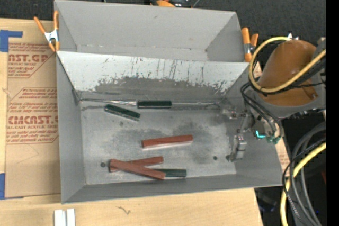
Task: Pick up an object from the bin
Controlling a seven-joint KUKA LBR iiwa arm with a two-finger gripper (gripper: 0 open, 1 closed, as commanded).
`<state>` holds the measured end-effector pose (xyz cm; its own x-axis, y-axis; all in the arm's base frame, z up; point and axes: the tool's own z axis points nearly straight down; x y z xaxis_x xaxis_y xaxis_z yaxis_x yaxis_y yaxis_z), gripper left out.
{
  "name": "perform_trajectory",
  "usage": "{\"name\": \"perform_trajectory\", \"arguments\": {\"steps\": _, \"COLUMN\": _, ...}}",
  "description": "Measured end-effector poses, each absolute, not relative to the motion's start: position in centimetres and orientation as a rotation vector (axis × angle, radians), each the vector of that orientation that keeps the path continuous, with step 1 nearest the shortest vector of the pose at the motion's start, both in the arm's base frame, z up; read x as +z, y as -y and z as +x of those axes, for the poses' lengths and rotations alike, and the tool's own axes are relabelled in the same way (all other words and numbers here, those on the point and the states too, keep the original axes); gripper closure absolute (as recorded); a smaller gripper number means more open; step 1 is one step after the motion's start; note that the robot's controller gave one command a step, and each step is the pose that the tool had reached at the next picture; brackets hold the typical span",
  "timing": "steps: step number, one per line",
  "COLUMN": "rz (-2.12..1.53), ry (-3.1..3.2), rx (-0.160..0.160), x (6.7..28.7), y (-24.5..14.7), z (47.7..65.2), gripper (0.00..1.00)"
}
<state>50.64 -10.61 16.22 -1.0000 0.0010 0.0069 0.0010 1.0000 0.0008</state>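
Down at the right side of the bin (159, 29), the gripper (237, 148) hangs low over bare grey floor, near the right wall. Whether it is open or closed cannot be told. The arm (265, 114) reaches in from the right under its orange cover (286, 69), wrist pointing down. The nearest thing is a red-brown bar (167, 141) lying flat mid-floor, apart to the gripper's left.
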Motion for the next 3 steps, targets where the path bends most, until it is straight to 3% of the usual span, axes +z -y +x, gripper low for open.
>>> {"name": "perform_trajectory", "arguments": {"steps": 1, "rz": 0.005, "ry": 3.137, "rx": -0.008, "x": 7.8, "y": 2.3, "z": 54.2, "gripper": 0.0}}
{"name": "perform_trajectory", "arguments": {"steps": 2, "rz": -0.006, "ry": 3.142, "rx": -0.001, "x": 8.2, "y": 2.9, "z": 54.2, "gripper": 1.0}}
{"name": "perform_trajectory", "arguments": {"steps": 3, "rz": 0.008, "ry": 3.153, "rx": 0.0, "x": 25.5, "y": 3.7, "z": 55.6, "gripper": 1.0}}
